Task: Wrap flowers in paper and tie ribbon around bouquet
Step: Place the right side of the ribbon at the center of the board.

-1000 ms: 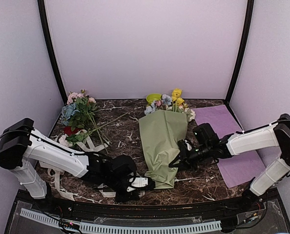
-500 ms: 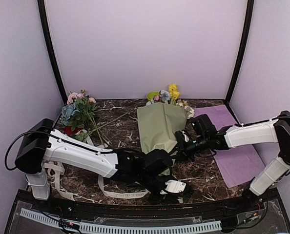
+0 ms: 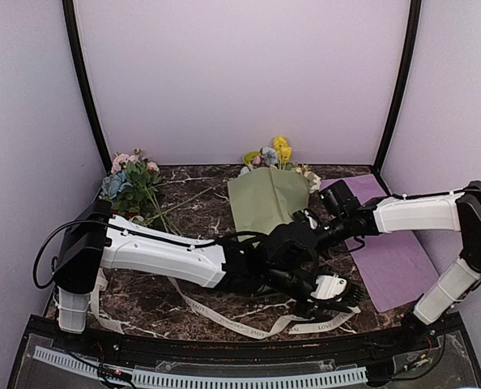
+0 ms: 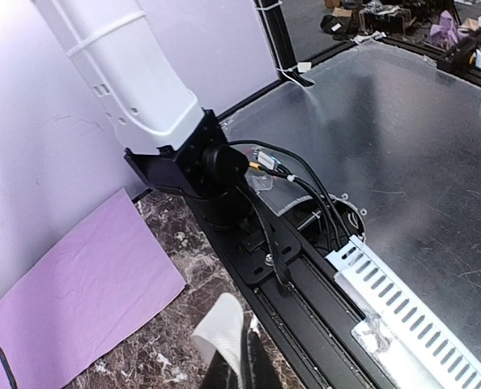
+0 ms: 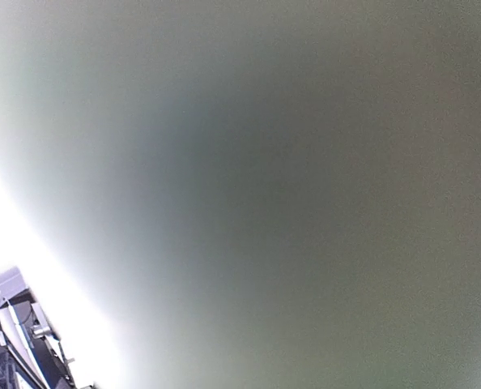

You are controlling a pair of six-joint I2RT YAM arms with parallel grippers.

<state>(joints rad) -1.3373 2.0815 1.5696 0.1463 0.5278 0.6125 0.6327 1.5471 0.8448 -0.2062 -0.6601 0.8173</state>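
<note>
Left arm (image 3: 163,255) stretched low across the desk (image 3: 193,220) from its base at the left. Its wrist lies past the midline and its claw (image 3: 347,297), near the front right edge, is closed on the ribbon (image 3: 224,318). Right arm (image 3: 410,215) reaches inward, forearm level, claw (image 3: 312,228) closed on the bouquet (image 3: 261,198).

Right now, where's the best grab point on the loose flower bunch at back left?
Likely its bare green stems, which trail right of the blooms. Come from above, jaws across them: they lie flat, thin, clear of the bushy heads.
</note>
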